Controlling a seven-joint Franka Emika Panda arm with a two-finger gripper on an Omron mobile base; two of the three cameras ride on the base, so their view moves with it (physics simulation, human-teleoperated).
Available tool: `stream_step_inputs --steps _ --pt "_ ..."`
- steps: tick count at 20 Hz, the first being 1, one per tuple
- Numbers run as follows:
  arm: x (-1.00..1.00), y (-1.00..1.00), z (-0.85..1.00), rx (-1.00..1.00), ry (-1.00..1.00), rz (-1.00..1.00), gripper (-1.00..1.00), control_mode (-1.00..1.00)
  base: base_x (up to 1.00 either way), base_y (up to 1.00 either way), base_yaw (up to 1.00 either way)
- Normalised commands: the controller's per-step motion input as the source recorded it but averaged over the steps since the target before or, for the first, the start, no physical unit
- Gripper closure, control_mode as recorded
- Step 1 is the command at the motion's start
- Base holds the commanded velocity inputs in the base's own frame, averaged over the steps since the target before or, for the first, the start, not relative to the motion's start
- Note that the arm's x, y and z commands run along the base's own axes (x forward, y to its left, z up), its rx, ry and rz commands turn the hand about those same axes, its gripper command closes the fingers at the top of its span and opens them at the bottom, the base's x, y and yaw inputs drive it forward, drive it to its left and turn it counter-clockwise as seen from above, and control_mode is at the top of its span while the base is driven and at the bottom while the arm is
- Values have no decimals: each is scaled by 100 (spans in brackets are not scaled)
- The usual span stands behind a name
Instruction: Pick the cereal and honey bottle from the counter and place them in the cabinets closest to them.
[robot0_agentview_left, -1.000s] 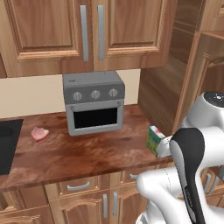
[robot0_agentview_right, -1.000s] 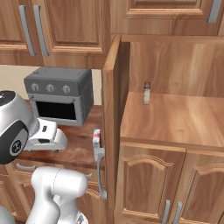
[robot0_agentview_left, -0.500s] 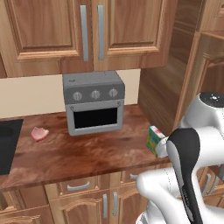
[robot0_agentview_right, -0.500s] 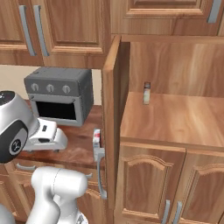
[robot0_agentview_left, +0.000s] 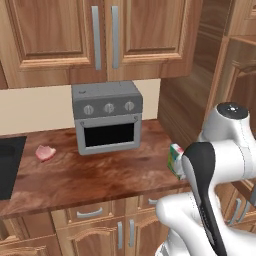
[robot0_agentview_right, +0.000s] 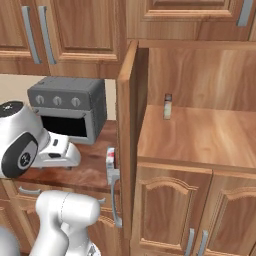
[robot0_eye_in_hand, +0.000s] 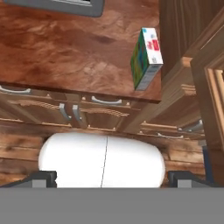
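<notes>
- Green-sided cereal stands upright at the counter's near right edge, beside the open cabinets
- Gripper spread wide, holding nothing, well apart
- Risk: a clumsy approach could knock the box off the edge

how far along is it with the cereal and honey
Done: nothing placed yet, though a cabinet door by the counter's end stands open. In hand: nothing; the gripper is open above the counter, looking down at the cereal, which stands upright near the counter's front edge. Left: grasp the cereal and shelve it, then the honey bottle, which I cannot make out here.
</notes>
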Motion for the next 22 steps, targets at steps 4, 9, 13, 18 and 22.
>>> stream_step_inputs --steps 4,9,13,18,22 --pt "39 -3 -6 -1 0 -5 -100 -100 0 0 0" --pt "39 -4 -10 -2 0 -5 -100 -100 0 0 0" --pt "39 -5 -8 -3 0 -5 -100 -100 0 0 0" --pt "32 -5 -6 -3 0 -5 -100 -100 0 0 0" --pt "24 -11 -8 -2 0 -3 -100 -100 0 0 0"
